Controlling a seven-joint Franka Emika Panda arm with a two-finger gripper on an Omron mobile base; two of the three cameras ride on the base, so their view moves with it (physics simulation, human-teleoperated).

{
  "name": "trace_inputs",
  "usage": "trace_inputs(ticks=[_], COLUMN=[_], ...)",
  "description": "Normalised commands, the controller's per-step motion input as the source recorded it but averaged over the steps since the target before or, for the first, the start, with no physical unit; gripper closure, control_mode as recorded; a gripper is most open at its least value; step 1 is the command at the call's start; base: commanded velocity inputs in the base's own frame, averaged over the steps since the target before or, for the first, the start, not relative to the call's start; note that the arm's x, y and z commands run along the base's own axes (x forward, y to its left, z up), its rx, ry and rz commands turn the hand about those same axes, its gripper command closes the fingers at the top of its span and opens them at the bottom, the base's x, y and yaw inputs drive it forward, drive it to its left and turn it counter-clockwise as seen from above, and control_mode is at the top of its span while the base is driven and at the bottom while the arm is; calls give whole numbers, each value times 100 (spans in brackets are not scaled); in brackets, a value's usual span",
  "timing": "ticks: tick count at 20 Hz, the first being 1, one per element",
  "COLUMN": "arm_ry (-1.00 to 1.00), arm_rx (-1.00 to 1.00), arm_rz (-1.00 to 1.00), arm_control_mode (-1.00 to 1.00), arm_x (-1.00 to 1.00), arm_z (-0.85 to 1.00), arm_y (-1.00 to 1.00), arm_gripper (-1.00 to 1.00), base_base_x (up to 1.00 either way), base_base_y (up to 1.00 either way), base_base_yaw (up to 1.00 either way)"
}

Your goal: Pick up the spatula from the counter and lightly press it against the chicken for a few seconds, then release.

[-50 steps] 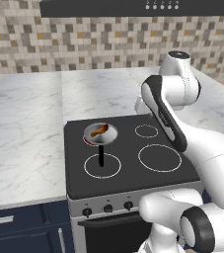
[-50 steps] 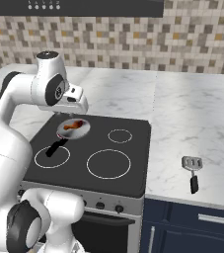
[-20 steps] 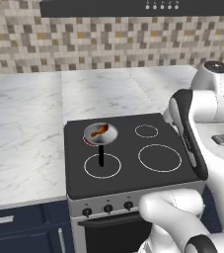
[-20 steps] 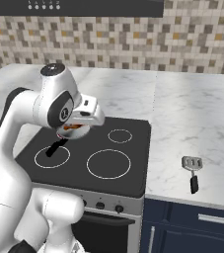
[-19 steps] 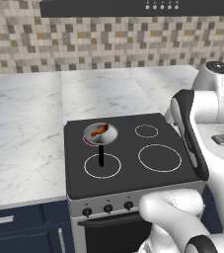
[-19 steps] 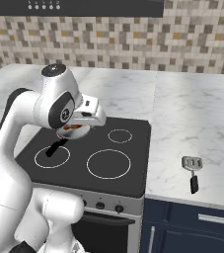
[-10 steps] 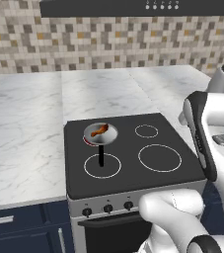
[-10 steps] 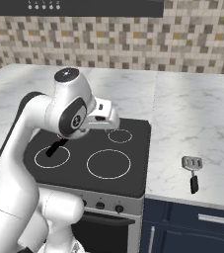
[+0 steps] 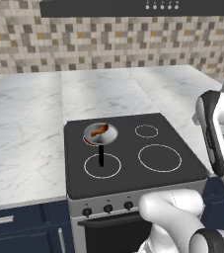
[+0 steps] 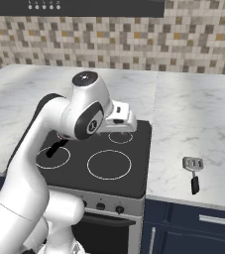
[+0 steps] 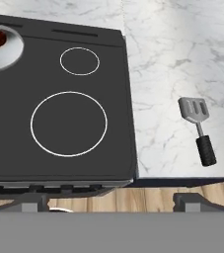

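Marble counter, spatula well right of the wide-spread hand

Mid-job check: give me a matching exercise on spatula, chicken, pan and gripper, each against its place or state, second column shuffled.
Column one:
1. spatula
2. chicken
3. pan
4. gripper

Column two:
A. in the pan
B. open, holding nothing
C. flat on the counter, right of the stove
D. on the stove, rear left

Pairs: 1-C, 2-A, 3-D, 4-B
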Motion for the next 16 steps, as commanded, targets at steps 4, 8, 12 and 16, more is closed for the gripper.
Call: trace_inputs(ticks=[4,8,12,16], arm_ry=[0,0,0,0], arm_rx=[1,2,0,0], arm_rz=[0,0,0,0], arm_control_mode=[-100,-100,-100,-100], arm_x=[0,0,0,0], arm_z=[0,-2,-5,-10], arm_y=[-42,-41,-44,-47], arm_gripper=[-100,-100,-100,-100], base_base_x=[0,0,0,0], base_base_y=[0,0,0,0], base_base_yaw=[0,0,0,0])
